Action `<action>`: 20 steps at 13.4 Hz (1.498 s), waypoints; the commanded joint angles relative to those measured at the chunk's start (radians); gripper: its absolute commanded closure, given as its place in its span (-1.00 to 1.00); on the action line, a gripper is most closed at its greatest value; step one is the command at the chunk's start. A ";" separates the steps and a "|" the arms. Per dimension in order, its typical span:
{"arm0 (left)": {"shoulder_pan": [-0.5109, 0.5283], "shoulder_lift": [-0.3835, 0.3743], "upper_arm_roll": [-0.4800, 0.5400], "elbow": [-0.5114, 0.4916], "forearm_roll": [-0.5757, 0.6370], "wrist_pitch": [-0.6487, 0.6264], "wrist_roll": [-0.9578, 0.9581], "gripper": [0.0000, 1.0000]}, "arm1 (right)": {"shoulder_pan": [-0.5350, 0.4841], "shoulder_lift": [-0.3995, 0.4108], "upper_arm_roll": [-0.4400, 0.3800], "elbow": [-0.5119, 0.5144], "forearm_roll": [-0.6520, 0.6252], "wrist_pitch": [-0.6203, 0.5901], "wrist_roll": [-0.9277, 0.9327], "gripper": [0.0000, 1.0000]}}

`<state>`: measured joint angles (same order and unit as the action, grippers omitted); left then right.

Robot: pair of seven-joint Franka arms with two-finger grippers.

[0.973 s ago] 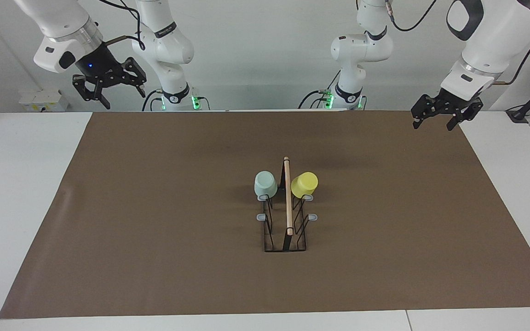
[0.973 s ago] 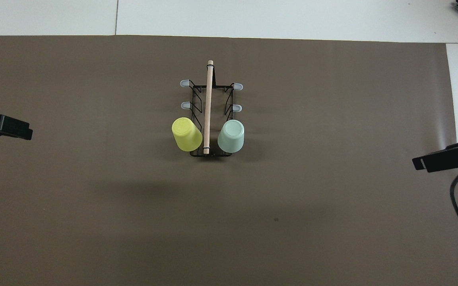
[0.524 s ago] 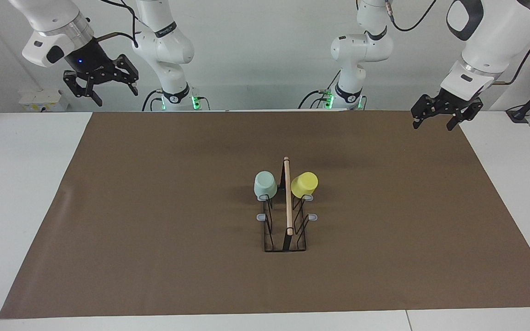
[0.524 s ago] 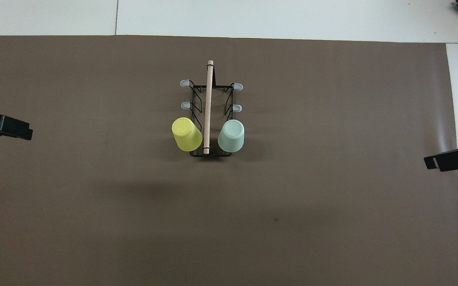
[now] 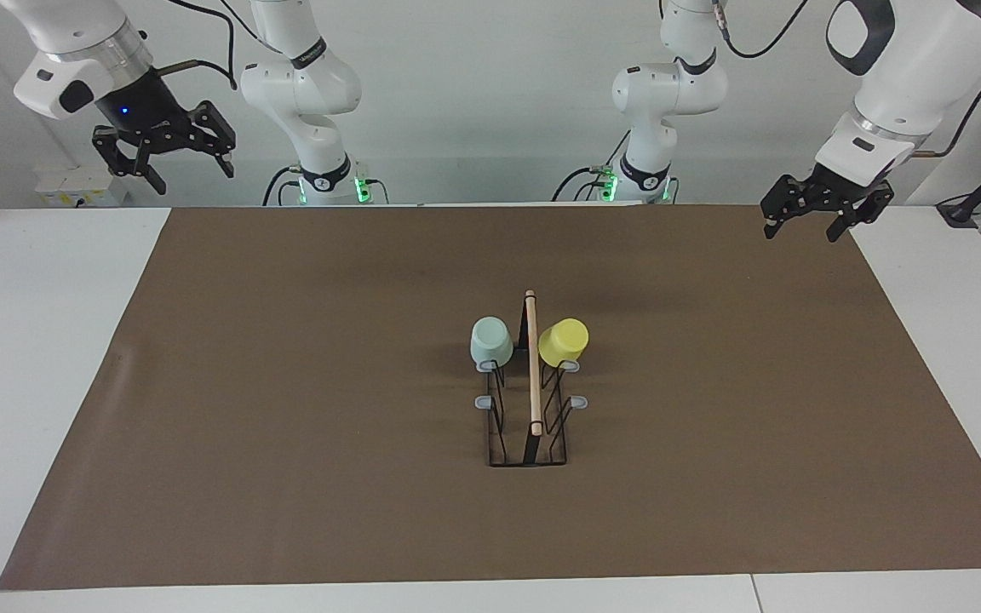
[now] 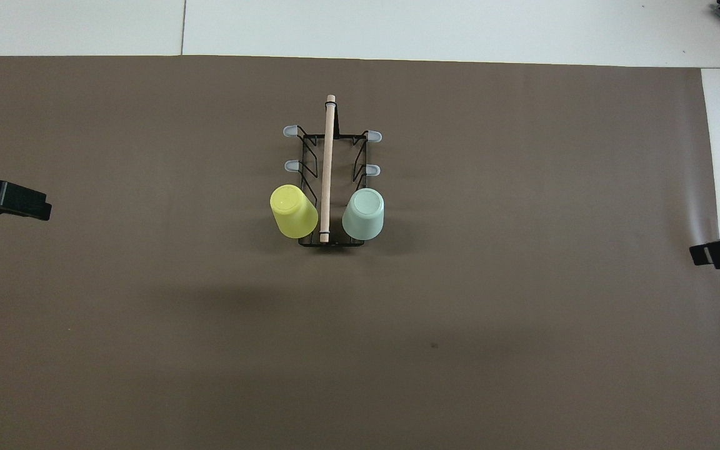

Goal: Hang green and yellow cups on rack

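Writing: none can be read on the cups, the rack or the arms.
Cups: two, both hung mouth-down on the rack's pegs nearest the robots.
Green cup: pale mint, on the peg toward the right arm's end of the counter.
Yellow cup: bright yellow, on the matching peg toward the left arm's end, tilted outward.
Rack: one black wire stand at the middle of the brown mat, with one light wooden rod along its top.
Pegs: six by the rack's pattern; four grey tips show bare, two per side, and the cups cover the other two.
Counter: white, with the mat over most of it.
Arms: two, both drawn back and holding nothing.
Left gripper: fingers apart, empty, over the mat's corner at the left arm's end.
Right gripper: fingers apart, empty, raised high over the counter's edge at the right arm's end.
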<state>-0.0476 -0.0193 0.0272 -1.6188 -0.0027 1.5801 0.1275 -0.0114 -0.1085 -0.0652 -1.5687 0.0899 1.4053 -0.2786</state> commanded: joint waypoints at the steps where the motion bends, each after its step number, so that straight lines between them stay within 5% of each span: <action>1: -0.001 -0.025 0.004 -0.023 -0.010 -0.002 0.006 -1.00 | 0.074 0.009 -0.067 0.006 -0.030 0.014 0.041 -1.00; 20: 0.000 -0.025 0.004 -0.023 -0.010 0.000 0.006 -1.00 | 0.068 0.078 -0.056 0.039 -0.056 0.069 0.045 -1.00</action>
<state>-0.0476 -0.0193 0.0272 -1.6188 -0.0027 1.5801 0.1275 0.0550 -0.0499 -0.1274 -1.5531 0.0674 1.4720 -0.2573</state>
